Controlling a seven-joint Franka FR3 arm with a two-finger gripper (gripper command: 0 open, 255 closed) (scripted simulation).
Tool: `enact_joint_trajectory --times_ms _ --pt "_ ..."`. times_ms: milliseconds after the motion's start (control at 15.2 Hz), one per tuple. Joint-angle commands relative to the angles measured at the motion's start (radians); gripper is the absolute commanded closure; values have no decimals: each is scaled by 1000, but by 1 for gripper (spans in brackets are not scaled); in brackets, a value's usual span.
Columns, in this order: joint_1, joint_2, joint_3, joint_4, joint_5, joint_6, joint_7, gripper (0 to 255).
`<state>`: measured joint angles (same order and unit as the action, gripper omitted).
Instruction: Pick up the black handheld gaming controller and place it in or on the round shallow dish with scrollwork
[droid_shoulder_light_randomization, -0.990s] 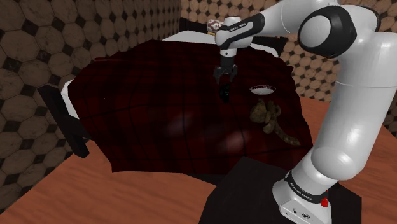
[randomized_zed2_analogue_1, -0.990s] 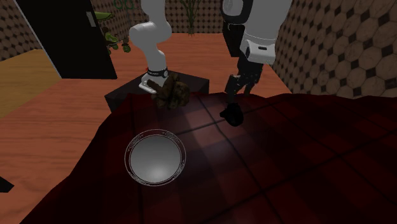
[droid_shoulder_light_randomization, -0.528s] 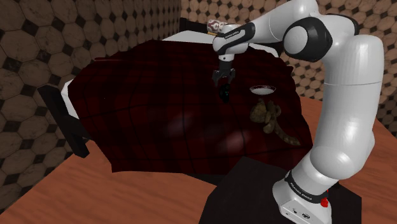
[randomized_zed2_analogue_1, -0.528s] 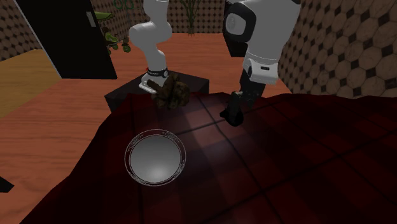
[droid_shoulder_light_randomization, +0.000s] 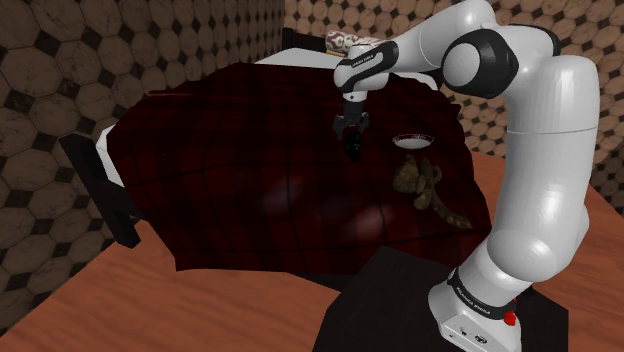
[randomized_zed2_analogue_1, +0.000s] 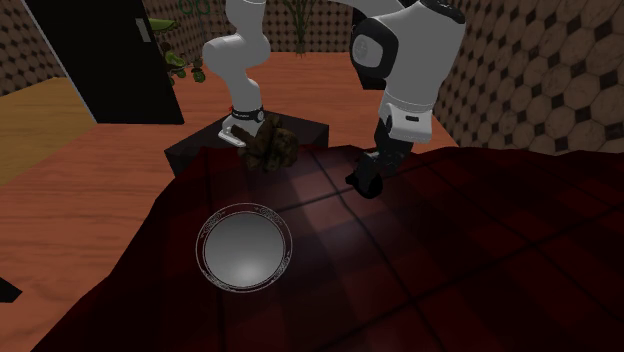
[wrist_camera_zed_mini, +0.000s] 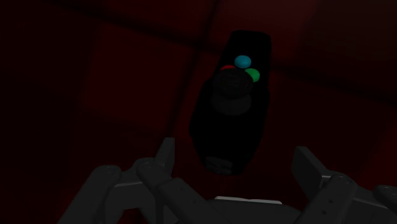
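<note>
The gripper (wrist_camera_zed_mini: 235, 156) hangs just over the black controller (wrist_camera_zed_mini: 232, 102). Its fingers are wide apart, one on each side, holding nothing. The controller lies on the dark red blanket (droid_shoulder_light_randomization: 250, 150), well apart from the round dish (randomized_zed2_analogue_1: 245, 250).
</note>
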<state>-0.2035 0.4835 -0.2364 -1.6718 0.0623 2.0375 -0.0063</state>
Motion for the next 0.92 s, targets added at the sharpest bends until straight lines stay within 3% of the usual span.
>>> enact_joint_trajectory --times_ms 0,132,198,858 --pt "0 0 0 -1 0 0 0 0" --pt "0 0 0 0 0 0 0 0" --pt "0 0 0 0 0 0 0 255" --pt "1 -6 -1 4 -1 -10 0 255"
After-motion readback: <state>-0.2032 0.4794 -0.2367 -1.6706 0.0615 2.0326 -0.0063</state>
